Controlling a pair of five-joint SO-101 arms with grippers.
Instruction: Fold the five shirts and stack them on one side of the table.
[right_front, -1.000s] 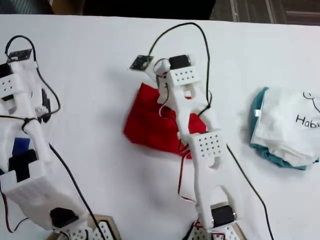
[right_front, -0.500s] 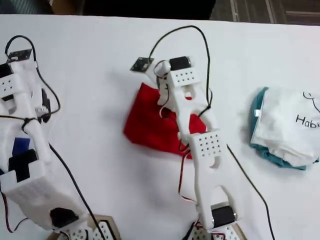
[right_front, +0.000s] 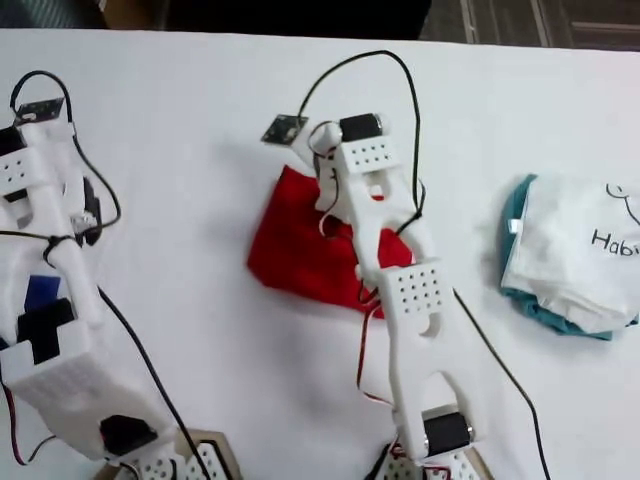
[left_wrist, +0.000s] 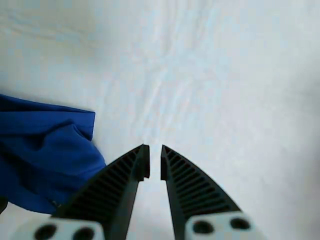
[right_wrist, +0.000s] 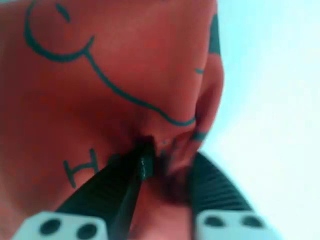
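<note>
High view looks down on a white worktop (right_front: 180, 120) with a red shirt (right_front: 300, 245) lying folded near the middle. The right arm (right_front: 410, 290) stretches from the near edge across the shirt's right part, and a black cable (right_front: 400, 70) loops above it. Right wrist view has the right claw (right_wrist: 160, 165) grasping the red shirt: a bunched fold of red cloth sits pinched between the two dark fingers (right_wrist: 135, 175), and teal printed lines run across the fabric beyond them. White worktop shows just beside that fold.

At the right edge of the worktop, well apart from the red shirt, lies a stack (right_front: 570, 260) of folded shirts, a white shirt (right_front: 580, 235) on top and a teal shirt (right_front: 555, 312) peeking out beneath it at the left and near sides.

The left arm (right_front: 50, 280) stands at the left edge of the worktop, with a blue shirt (right_front: 40, 292) showing beside it. Left wrist view has the left claw (left_wrist: 152, 162) clenched, its tips almost touching with only a thin slit between, grasping nothing, over bare white worktop. The blue shirt (left_wrist: 40, 155) lies rumpled just beside one finger
</note>
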